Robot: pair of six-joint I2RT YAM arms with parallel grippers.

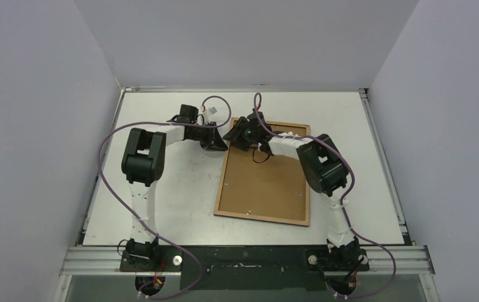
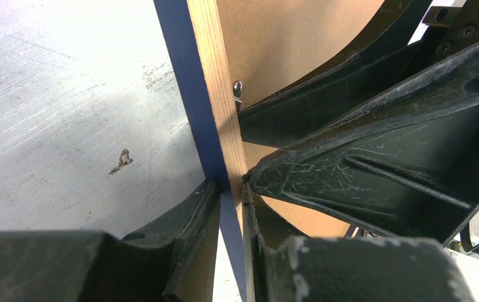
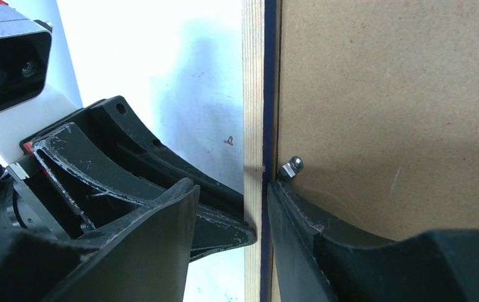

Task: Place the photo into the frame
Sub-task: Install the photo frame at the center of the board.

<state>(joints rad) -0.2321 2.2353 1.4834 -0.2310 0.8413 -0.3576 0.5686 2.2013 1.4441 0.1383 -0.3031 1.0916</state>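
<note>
The frame (image 1: pixel 262 218) lies back-up on the white table, its wood border around the brown backing board (image 1: pixel 263 179). At the far left corner, my left gripper (image 1: pixel 219 143) is shut on the frame's rail (image 2: pixel 215 75), one finger on the blue outer side and one on the wood; its tips meet the rail (image 2: pixel 229 187). My right gripper (image 1: pixel 237 135) straddles the same rail (image 3: pixel 253 94), open (image 3: pixel 232 184). Its right fingertip (image 3: pixel 278 192) rests on the backing beside a metal tab (image 3: pixel 289 167). The photo is hidden.
Grey enclosure walls close in the table (image 1: pixel 161 189) on three sides. Purple cables (image 1: pixel 108 141) loop over both arms. The two grippers are crowded together at the frame's far left corner; the left wrist camera (image 3: pixel 4 69) shows close by.
</note>
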